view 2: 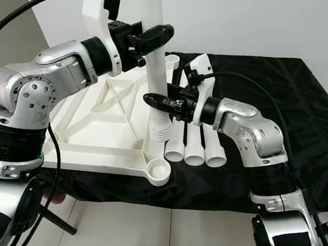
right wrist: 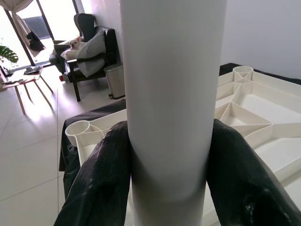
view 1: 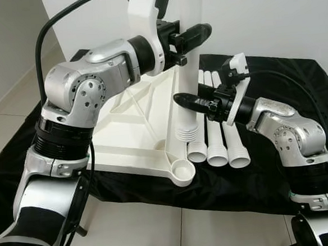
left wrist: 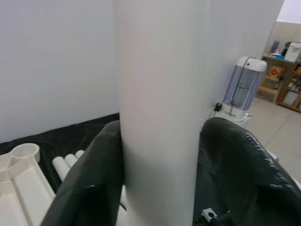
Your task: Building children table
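Looking through the left eye view, I see my left gripper (view 1: 195, 42) clamped on a white table leg (view 1: 189, 20) that stands upright, its long axis vertical. My right gripper (view 1: 189, 103) holds the same leg lower down, coming in from the right. The leg's threaded bottom end (view 1: 187, 134) hangs above the white tabletop (view 1: 136, 125), which lies upside down on a black cloth (view 1: 280, 177) over the worktop. An empty corner socket (view 1: 183, 170) sits just in front of and below the threaded end. Three spare legs (view 1: 217, 144) lie flat beside it.

In the right eye view, the same scene appears: the corner socket (view 2: 157, 169) lies slightly nearer to me than the threaded end (view 2: 160, 131), and the right gripper is the closer of the two to it.

In the left wrist view, the jaws are closed narrowly on the leg (left wrist: 160, 108), one black finger (left wrist: 91, 183) on each side.

In the right wrist view, the jaws likewise pinch the leg (right wrist: 171, 94), with the tabletop (right wrist: 254, 103) behind. I judge the coming move needs the leg lowered straight into a socket.
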Robot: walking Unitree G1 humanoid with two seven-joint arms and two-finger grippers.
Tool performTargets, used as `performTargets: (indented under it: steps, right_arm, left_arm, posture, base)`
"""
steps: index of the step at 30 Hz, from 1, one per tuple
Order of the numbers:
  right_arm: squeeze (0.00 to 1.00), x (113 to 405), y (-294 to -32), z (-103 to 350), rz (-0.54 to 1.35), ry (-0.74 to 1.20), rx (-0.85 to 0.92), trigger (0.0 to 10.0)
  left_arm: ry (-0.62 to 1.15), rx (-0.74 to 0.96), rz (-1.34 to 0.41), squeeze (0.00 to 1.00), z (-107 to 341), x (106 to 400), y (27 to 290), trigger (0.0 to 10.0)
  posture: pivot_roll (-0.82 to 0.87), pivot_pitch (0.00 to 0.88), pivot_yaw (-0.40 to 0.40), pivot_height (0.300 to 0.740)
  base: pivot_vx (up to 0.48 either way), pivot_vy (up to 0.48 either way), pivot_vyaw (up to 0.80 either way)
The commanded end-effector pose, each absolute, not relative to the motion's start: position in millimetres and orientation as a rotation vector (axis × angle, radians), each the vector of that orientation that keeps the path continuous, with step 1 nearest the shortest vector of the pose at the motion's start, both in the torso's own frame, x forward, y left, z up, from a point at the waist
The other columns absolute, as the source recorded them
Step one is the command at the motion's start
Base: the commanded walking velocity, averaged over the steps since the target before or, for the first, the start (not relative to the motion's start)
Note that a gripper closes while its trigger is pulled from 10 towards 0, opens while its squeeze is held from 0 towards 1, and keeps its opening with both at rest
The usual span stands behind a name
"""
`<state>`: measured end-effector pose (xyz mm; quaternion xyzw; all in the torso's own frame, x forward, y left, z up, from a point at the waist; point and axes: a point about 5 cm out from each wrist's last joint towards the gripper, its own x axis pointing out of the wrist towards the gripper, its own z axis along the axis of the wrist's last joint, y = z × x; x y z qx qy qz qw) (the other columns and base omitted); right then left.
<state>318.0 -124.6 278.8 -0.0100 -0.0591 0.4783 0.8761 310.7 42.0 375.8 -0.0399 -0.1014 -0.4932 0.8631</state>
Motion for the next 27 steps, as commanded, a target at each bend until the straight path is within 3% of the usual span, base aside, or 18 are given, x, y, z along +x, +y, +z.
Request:
performTargets:
  steps: [1, 6, 10, 11, 16, 18, 22, 27]
  right_arm:
    - [0.0, 318, -126, 281, 0.988, -0.142, -0.003, 10.0]
    - [0.0, 320, -127, 281, 0.969, -0.15, 0.01, 10.0]
    - [0.0, 321, -132, 281, 0.911, -0.188, 0.036, 10.0]
    - [0.0, 322, -135, 281, 0.886, -0.2, 0.044, 10.0]
    - [0.0, 323, -144, 280, 0.822, -0.228, 0.072, 10.0]
    - [0.0, 322, -150, 279, 0.779, -0.255, 0.115, 10.0]
    - [0.0, 321, -157, 279, 0.703, -0.295, 0.174, 10.0]
    - [0.0, 320, -161, 279, 0.633, -0.331, 0.248, 10.0]
  left_arm:
    - [-0.256, -0.042, -1.309, 1.0, 383, 294, 35, 10.0]
    - [-0.251, -0.055, -1.302, 1.0, 383, 294, 35, 10.0]
    - [-0.245, -0.105, -1.196, 1.0, 386, 305, 44, 10.0]
    - [-0.234, -0.126, -1.164, 0.0, 386, 309, 47, 10.0]
    - [-0.203, -0.193, -1.08, 0.0, 380, 319, 62, 10.0]
    - [-0.186, -0.228, -0.971, 0.0, 364, 323, 85, 10.0]
    - [-0.16, -0.233, -0.844, 0.0, 342, 329, 107, 10.0]
    - [-0.121, -0.173, -0.807, 0.0, 314, 326, 110, 10.0]
  posture:
    - [-0.07, 0.055, 0.002, 0.74]
    - [-0.07, 0.057, 0.003, 0.74]
    - [-0.07, 0.06, 0.012, 0.74]
    - [-0.07, 0.065, 0.019, 0.74]
    - [-0.07, 0.069, 0.028, 0.74]
    - [-0.06, 0.069, 0.037, 0.74]
    - [-0.06, 0.07, 0.046, 0.74]
    - [-0.06, 0.075, 0.046, 0.74]
  base:
    - [0.0, 0.0, 0.0]
    - [0.0, 0.0, 0.0]
    - [0.0, 0.0, 0.0]
    - [0.0, 0.0, 0.0]
    - [0.0, 0.0, 0.0]
    - [0.0, 0.0, 0.0]
    - [0.0, 0.0, 0.0]
    - [0.0, 0.0, 0.0]
